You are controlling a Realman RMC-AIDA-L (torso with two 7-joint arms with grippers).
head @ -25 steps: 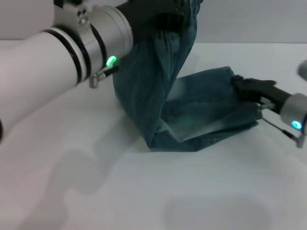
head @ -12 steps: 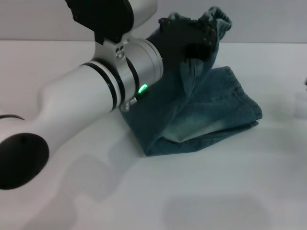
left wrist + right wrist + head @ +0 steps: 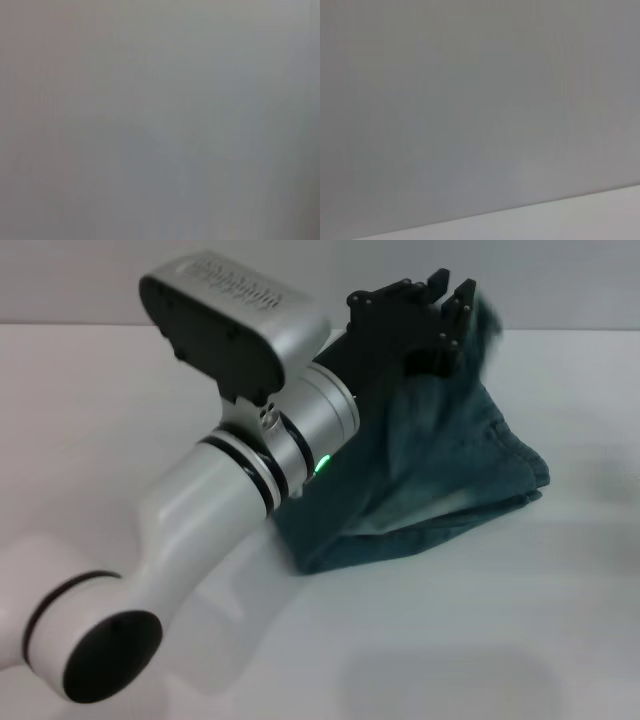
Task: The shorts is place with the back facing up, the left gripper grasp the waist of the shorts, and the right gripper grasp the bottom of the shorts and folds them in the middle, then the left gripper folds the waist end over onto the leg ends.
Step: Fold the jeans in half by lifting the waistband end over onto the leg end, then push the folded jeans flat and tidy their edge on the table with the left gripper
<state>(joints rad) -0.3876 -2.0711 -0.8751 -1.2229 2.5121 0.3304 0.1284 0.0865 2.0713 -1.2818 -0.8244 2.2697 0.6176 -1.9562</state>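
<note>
The shorts [image 3: 455, 465] are blue faded denim, folded lengthwise and lying at the middle right of the white table [image 3: 560, 620]. My left gripper [image 3: 448, 312], a black claw on a silver arm with a green light, is opening and lets the waist end go over the right half of the shorts. The denim drops free beside the claw. The leg ends [image 3: 532, 478] lie flat at the right, under the falling part. A doubled-over edge [image 3: 310, 558] rests at the lower left. My right gripper is out of view. Both wrist views show only blank grey, but for a white strip along the bottom of the right one.
My left arm [image 3: 210, 510] crosses the view from the lower left and hides the table's left middle and part of the shorts. A grey wall runs along the table's far edge [image 3: 580, 328].
The left gripper has carried the waist end rightward and lower, over the leg ends. The right gripper, which stood at the leg ends a second ago, has left the view.
</note>
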